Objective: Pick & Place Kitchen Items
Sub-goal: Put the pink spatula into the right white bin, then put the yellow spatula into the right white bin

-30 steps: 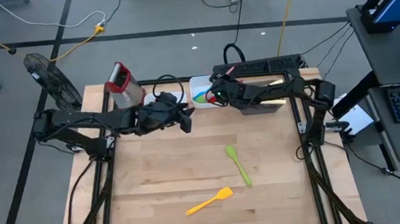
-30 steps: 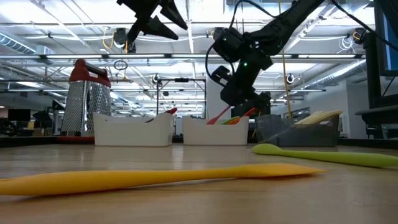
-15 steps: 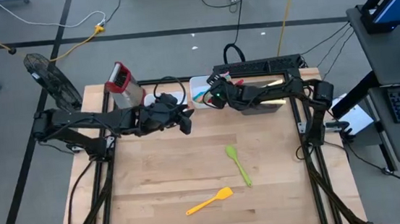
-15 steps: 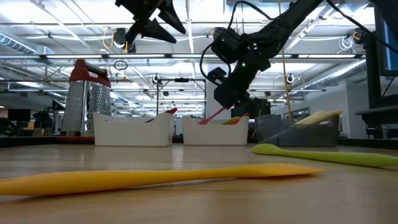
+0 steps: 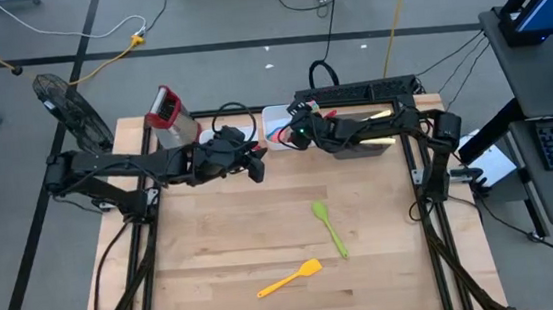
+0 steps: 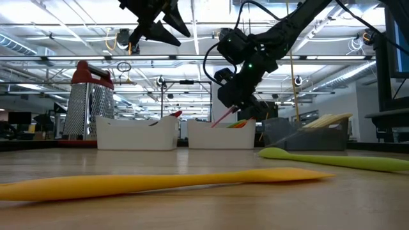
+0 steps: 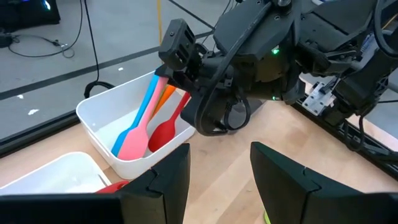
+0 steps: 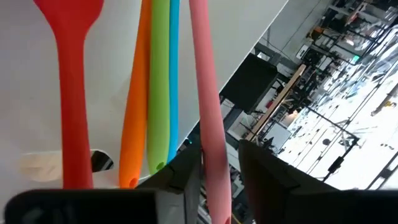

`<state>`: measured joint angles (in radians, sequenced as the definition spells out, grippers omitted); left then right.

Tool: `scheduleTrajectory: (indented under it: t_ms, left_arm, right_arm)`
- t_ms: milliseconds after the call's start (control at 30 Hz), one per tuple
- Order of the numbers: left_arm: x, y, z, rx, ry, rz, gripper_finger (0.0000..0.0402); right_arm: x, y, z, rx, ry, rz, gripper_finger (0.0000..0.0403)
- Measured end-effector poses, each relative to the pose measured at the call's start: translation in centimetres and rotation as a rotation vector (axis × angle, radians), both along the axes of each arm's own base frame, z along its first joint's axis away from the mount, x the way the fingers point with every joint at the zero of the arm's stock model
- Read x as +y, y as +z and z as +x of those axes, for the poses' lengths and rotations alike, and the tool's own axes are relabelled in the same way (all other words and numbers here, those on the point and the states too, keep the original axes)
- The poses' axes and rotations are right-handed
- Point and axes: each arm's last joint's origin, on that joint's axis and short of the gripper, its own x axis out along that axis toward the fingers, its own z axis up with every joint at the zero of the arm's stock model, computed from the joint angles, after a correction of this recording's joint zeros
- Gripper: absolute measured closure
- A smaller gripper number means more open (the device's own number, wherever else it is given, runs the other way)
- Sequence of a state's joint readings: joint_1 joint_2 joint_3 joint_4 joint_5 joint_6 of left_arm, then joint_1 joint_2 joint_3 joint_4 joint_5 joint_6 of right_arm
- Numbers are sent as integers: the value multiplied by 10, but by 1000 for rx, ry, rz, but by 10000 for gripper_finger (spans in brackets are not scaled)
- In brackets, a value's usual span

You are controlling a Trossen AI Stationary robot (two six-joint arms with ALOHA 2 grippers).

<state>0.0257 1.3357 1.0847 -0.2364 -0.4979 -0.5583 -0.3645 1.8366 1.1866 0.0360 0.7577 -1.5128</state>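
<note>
Since the earlier frames the right gripper (image 6: 228,110) has swung further over the near white rectangular plastic tray (image 7: 138,167), carrying the pink silicone spatula (image 7: 138,134) so that its blade now lies among the utensils already inside; nothing else on the table has shifted.

Contents of that tray, seen from the left wrist: the pink spatula, a blue silicone spatula (image 7: 127,129), a red silicone spoon (image 7: 163,130) and an orange silicone utensil (image 7: 164,98). The right wrist view adds a green handle (image 8: 159,81) lying alongside.

Handling assessment: the pink spatula looks light, with a stiff slim handle and a softer blade. Its smooth silicone is likely slippery, so a hold well up the handle suits it, as at present.

Right gripper: its fingers (image 8: 180,179) flank the upper end of the pink handle. They appear to be parting, and contact cannot be confirmed, so whether the grip is loosed cannot be told. Release into the tray is judged to be the step in hand.

Left gripper (image 7: 217,177): hanging above the table just beside the trays, fingers spread apart, holding nothing.

Outstanding items: a green silicone spoon (image 5: 329,227) and a yellow silicone spatula (image 5: 289,277) lie on the wooden table (image 5: 215,251), well apart from the trays.
</note>
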Motion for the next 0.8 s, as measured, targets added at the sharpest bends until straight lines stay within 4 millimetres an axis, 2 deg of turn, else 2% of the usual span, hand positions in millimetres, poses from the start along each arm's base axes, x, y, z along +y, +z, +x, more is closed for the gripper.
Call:
scheduleTrajectory:
  t_ms: [300, 800]
  left_arm:
    - [0, -1, -1, 18, -7, 0, 229]
    - [-1, -2, -1, 39, -47, 5, 229]
  right_arm:
    - [3, 1, 0, -14, -66, -36, 254]
    - [27, 16, 0, -40, -71, -60, 253]
